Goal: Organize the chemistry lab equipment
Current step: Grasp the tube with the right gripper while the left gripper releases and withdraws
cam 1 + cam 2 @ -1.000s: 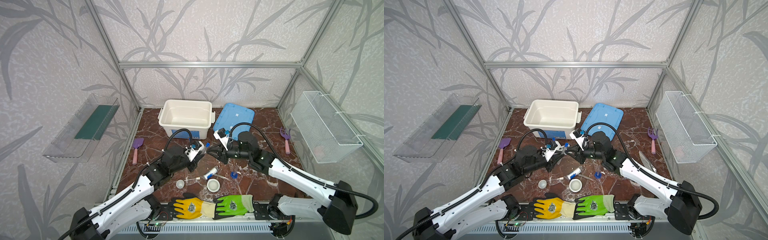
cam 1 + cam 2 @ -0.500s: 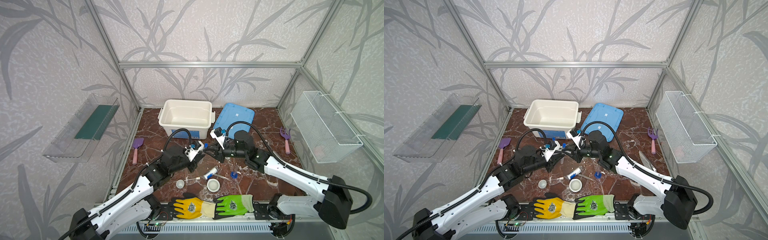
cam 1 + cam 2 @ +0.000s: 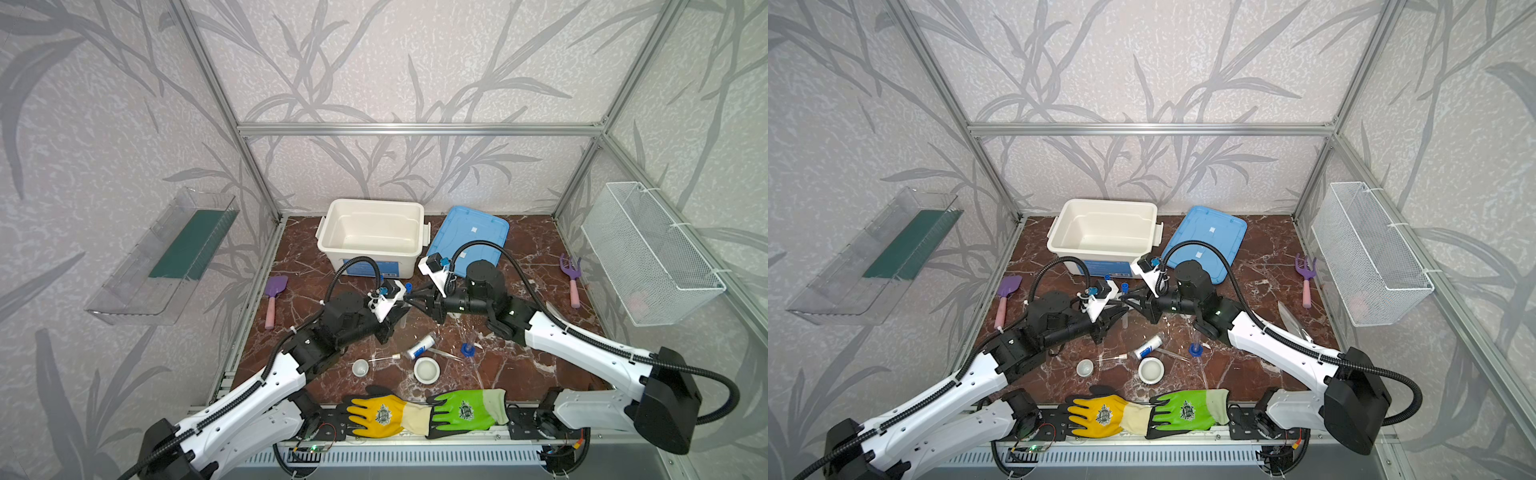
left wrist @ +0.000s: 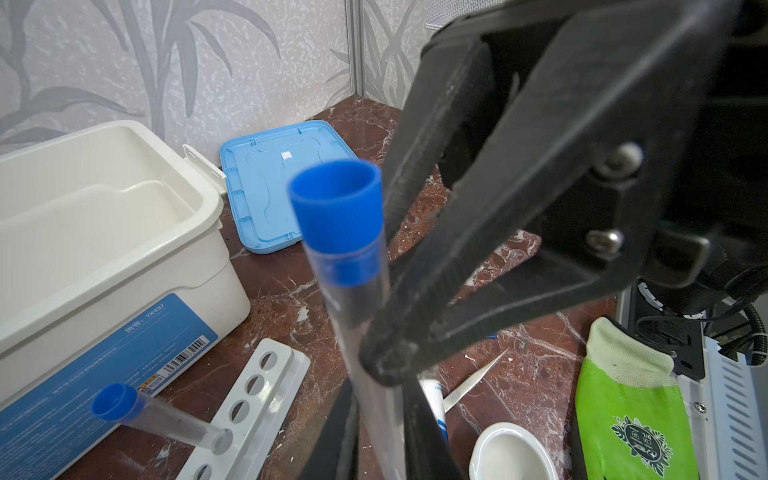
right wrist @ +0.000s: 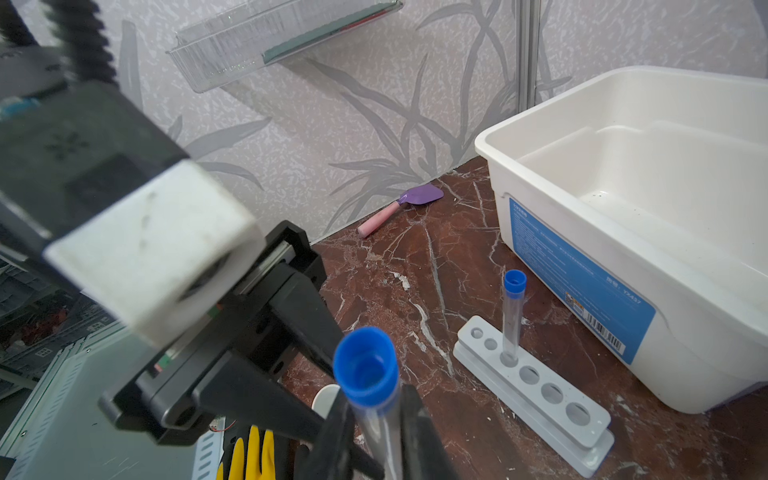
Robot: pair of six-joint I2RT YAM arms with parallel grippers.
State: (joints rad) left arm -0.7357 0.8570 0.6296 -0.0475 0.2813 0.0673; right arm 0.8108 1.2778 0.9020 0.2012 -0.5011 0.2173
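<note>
Only the left pincer is clamped on one blue-capped test tube (image 4: 347,266), which stands nearly upright above the table (image 3: 519,266). The left pincer (image 4: 380,411) grips the clear glass low down. The right pincer (image 5: 376,405) is about to close on it just above the left one's fingers and below the cap, so the tube runs through both pairs of fingertips. Beyond the pincers, between them and the white bin (image 3: 374,202), the white six-hole rack (image 5: 536,386) lies flat on the table. A second blue-capped tube (image 5: 510,316) stands in its third hole from one end. The blue lid (image 3: 469,232) lies past the right pincer, beside the bin. On the opposite side of the pincers, toward the yellow glove (image 3: 386,415) and green glove (image 3: 465,411), the blue-labelled vial (image 3: 420,345) lies on its side with the metal tweezers (image 3: 444,354) just beside it. The blue-based vessel (image 3: 467,349) is near the tweezers. The smaller white dish (image 3: 360,368) and the larger white dish (image 3: 427,370) sit apart, nearer the gloves.
</note>
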